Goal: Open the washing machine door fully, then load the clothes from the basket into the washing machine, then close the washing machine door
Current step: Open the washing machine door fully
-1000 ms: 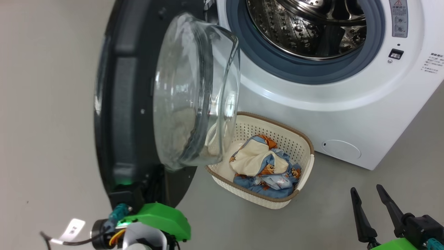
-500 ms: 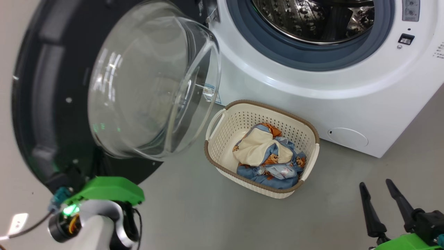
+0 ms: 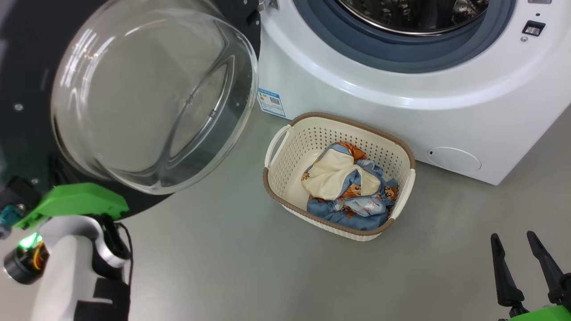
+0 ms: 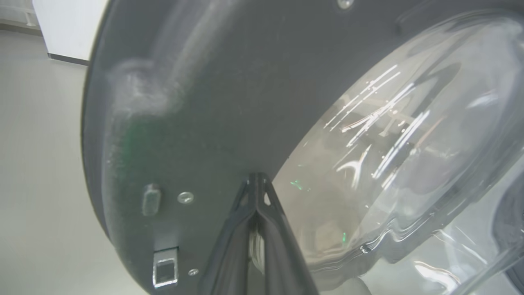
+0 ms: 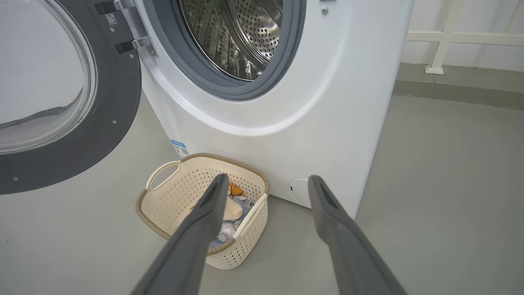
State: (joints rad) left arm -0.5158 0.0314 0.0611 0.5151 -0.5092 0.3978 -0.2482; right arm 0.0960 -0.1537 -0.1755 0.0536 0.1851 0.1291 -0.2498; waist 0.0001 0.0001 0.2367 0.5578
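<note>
While the left pincer (image 4: 256, 184), fingers together, meets the dark inner face of the wide-open washing machine door (image 3: 26, 67), the right pincer (image 3: 513, 236) hangs spread apart near the basket (image 3: 290, 151), which holds the clothes (image 3: 348, 191) before the washing machine (image 3: 357, 98).

Door (image 3: 147, 98) wide open; clothes (image 3: 348, 189) in basket (image 3: 292, 154)

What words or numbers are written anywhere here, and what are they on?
Nothing here can be read.
Blue label sticker on the washing machine: tiny print and a square code, too small to read.
Black sticker on the washing machine door, by the hinge: too small to read.
</note>
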